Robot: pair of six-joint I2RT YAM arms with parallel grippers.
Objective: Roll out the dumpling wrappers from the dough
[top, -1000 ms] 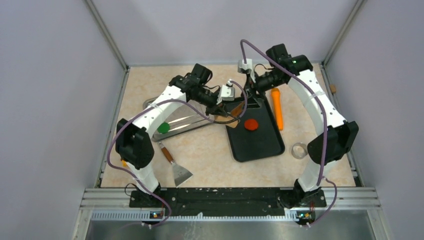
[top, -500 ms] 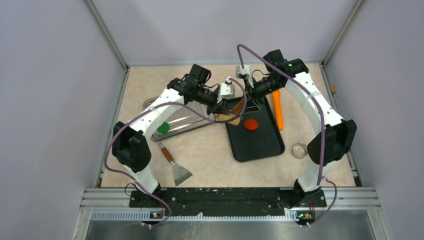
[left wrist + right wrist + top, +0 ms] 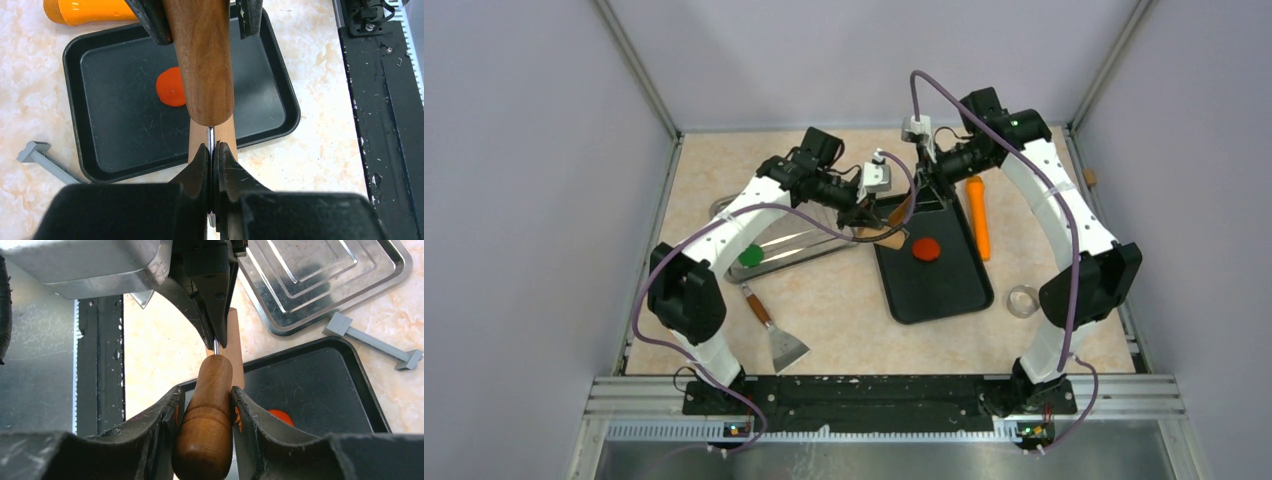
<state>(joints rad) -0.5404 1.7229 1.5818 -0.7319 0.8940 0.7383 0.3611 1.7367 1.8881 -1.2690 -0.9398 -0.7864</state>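
A wooden rolling pin (image 3: 902, 212) hangs over the far left corner of the black tray (image 3: 944, 290). My right gripper (image 3: 206, 391) is part open, closing around its dark handle (image 3: 207, 415). My left gripper (image 3: 210, 150) is shut on the thin metal rod (image 3: 210, 136) sticking out of that handle (image 3: 202, 60). A lighter wooden cylinder (image 3: 227, 137) shows under the rod; I cannot tell whether it is joined to it. A flat orange dough disc (image 3: 926, 248) lies on the tray, below and beside the pin; it also shows in the left wrist view (image 3: 171, 94) and the right wrist view (image 3: 280, 416).
An orange cylinder (image 3: 978, 215) lies right of the tray. A silver tray (image 3: 794, 235) with a green dough disc (image 3: 751, 255) sits to the left. A scraper (image 3: 774, 330) lies front left, a ring cutter (image 3: 1023, 301) front right, and a grey T-shaped tool (image 3: 47, 161) beside the black tray.
Both grippers have shifted slightly with the rolling pin between them over the tray's far corner. The left one's hold is unchanged, the right one has closed further, and the orange disc has not moved.
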